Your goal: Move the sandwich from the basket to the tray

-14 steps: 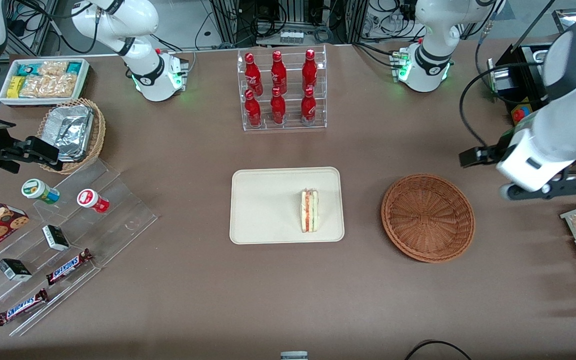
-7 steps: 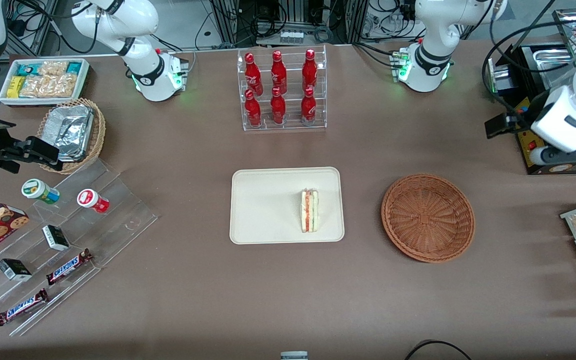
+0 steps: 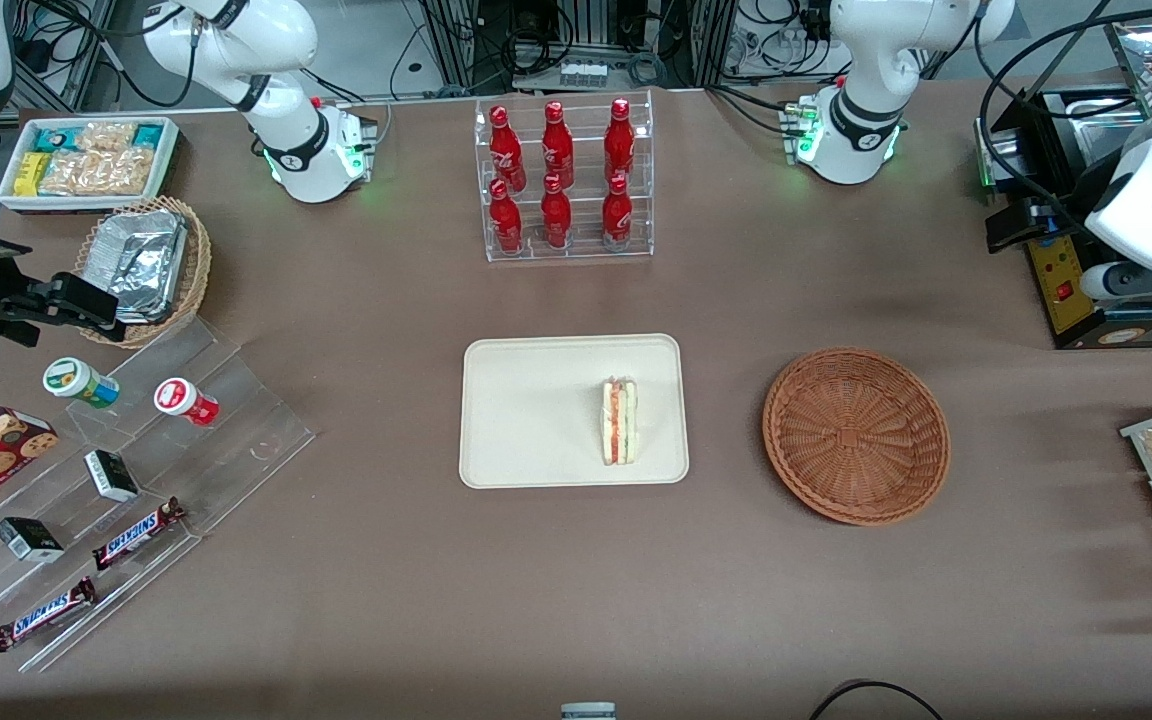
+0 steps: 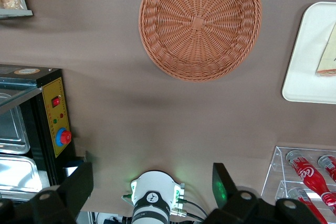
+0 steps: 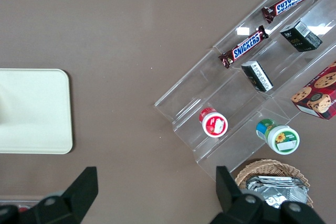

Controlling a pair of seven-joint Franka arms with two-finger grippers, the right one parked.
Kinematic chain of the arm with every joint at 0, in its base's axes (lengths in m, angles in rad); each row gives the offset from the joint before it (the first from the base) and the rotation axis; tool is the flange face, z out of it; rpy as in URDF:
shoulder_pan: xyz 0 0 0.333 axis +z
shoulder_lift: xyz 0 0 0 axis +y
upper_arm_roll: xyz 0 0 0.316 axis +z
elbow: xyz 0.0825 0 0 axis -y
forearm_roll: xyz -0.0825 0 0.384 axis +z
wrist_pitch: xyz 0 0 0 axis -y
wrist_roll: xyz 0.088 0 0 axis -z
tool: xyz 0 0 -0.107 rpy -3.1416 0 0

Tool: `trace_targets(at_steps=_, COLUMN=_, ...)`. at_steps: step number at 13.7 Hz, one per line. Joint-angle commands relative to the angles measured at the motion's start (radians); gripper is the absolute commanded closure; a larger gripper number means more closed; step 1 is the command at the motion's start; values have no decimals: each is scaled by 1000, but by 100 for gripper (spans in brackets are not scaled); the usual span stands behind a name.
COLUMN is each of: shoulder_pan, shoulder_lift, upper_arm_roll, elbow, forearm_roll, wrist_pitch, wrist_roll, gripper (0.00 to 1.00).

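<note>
Bare table lies between the tray [image 3: 536, 420] and the basket [image 3: 856, 435], which stand apart. The bottle rack [image 3: 564, 180] stands farther from the camera than the tray. The gripper [image 4: 152, 195], fingers spread, hangs high toward the working arm's end, over the black box [image 3: 1066, 270].

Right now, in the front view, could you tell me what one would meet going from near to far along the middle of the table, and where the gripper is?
Tray with the sandwich on it → bottle rack. The gripper hangs toward the working arm's end of the table, farther from the camera than the basket.
</note>
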Motion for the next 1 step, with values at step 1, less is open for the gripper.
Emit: trace_targets(at_steps=1, shoulder_pan=-4, shoulder_lift=-37, upper_arm_roll=8, elbow=-35, forearm_roll=-16, wrist_pitch=3, wrist_roll=12, gripper=0)
